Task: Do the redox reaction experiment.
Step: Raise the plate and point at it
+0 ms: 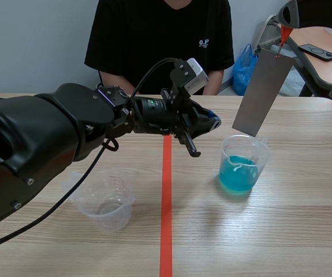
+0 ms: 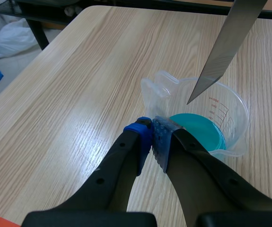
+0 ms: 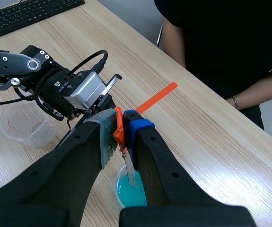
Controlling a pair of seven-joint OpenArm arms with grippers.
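Observation:
A clear beaker [image 1: 243, 164] of blue liquid stands right of the red tape line. A grey metal plate [image 1: 264, 92] hangs tilted over it, its lower corner just above the rim and out of the liquid. My right gripper [image 1: 287, 23] is high at the back right, shut on the plate's orange tab [image 3: 119, 130]; the plate [image 3: 130, 172] shows its broad face above the blue beaker [image 3: 128, 194]. My left gripper [image 1: 209, 121] reaches past the tape line and hovers shut on nothing, just left of the beaker. In the left wrist view the left gripper [image 2: 152, 137] sits close beside the beaker [image 2: 206, 127], under the plate [image 2: 225, 47].
An empty clear beaker [image 1: 105, 199] stands at the front left, under the left arm. A person in a black shirt [image 1: 160, 40] sits across the table. A keyboard [image 3: 27, 14] lies at the far left edge. A blue bag [image 1: 243, 69] and a chair are behind the table.

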